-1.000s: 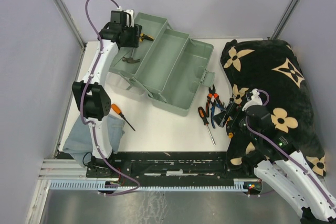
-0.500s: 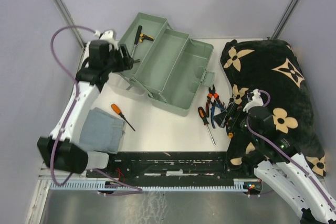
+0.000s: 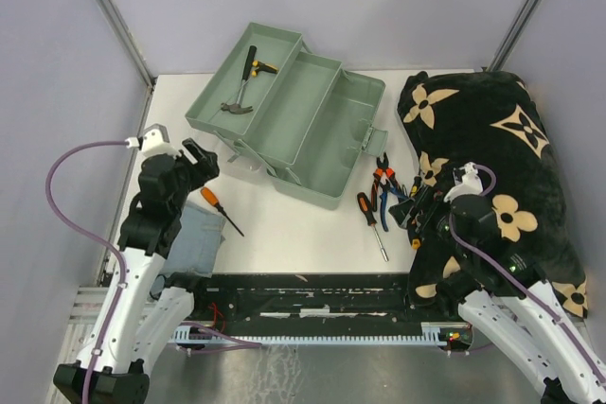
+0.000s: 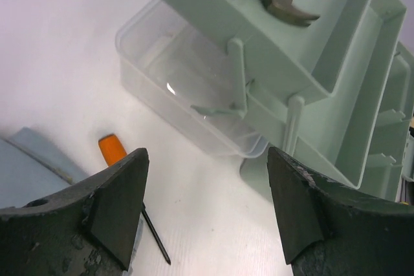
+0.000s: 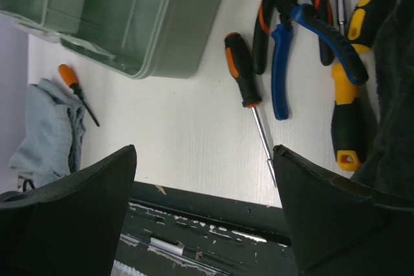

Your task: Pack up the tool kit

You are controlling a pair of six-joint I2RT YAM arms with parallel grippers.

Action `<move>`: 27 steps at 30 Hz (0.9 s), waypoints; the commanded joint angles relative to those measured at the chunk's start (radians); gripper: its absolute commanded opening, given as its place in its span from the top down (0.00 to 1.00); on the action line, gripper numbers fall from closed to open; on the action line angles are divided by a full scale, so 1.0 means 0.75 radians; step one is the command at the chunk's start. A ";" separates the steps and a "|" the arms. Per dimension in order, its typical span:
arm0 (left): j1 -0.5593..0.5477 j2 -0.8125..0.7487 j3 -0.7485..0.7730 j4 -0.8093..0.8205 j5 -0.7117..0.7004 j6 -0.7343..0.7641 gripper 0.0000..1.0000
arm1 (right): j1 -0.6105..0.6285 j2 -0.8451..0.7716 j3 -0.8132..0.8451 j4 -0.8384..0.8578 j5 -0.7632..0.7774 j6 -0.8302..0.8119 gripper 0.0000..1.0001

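The pale green toolbox [image 3: 312, 130] stands open at the table's middle back, trays folded out. A small hammer [image 3: 242, 85] lies in its far-left tray, and its head shows in the left wrist view [image 4: 284, 6]. An orange screwdriver [image 3: 217, 205] lies by the cloth. A black-and-orange screwdriver [image 3: 369, 215] and pliers [image 3: 383, 177] lie right of the box. My left gripper [image 3: 199, 163] is open and empty above the table, near the orange screwdriver [image 4: 113, 148] and the translucent lid [image 4: 187, 95]. My right gripper [image 3: 417, 205] is open and empty, near the screwdriver [image 5: 241, 72] and pliers [image 5: 284, 56].
A folded grey-blue cloth [image 3: 189, 238] lies at the near left. A black blanket with beige flowers [image 3: 502, 158] covers the right side, next to a yellow-and-black tool [image 5: 346, 114]. A black rail [image 3: 303, 295] runs along the table's near edge.
My left arm has pulled back from over the toolbox's far-left tray to the near left. The hammer stays in the tray. My right arm has hardly moved.
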 commanded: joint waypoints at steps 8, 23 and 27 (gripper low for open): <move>0.004 -0.025 -0.303 -0.063 -0.053 -0.536 0.23 | 0.000 0.258 0.044 -0.056 -0.009 0.028 0.08; 0.004 0.366 -0.310 0.103 -0.278 -0.520 0.24 | 0.002 0.123 -0.010 -0.024 0.020 0.031 0.07; 0.005 0.476 -0.333 0.159 -0.283 -0.599 0.24 | 0.000 0.123 -0.008 -0.029 0.028 0.032 0.07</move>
